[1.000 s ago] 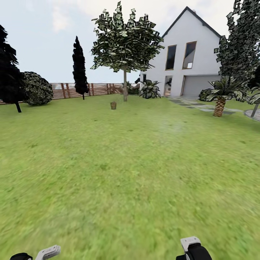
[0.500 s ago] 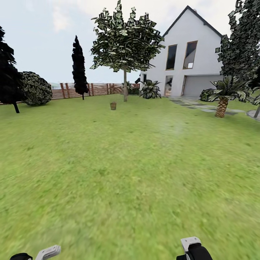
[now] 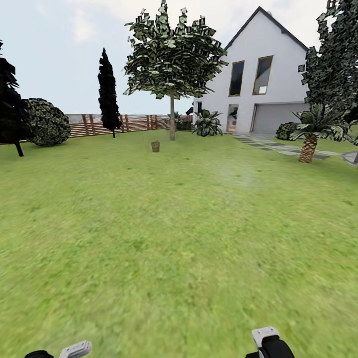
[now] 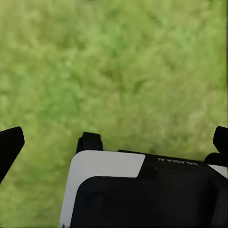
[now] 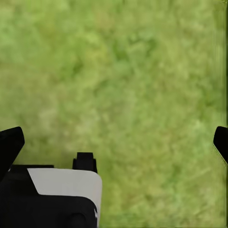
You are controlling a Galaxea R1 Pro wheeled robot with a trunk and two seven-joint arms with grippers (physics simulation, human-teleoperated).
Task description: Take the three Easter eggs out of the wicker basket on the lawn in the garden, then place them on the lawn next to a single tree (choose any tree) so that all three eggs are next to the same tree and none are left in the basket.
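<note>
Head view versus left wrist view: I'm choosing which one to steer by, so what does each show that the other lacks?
Head view alone: the wicker basket far ahead, the tree beyond it, the fence and the house. Left wrist view alone: the left pincer from close up, open, nothing between its fingertips. Both: the lawn.

A small brown tapered wicker basket (image 3: 155, 145) stands upright far off on the wide green lawn (image 3: 179, 238), near a tall tree (image 3: 172, 64) with a thin bare trunk and round leafy crown. Its contents are too small to tell.
</note>
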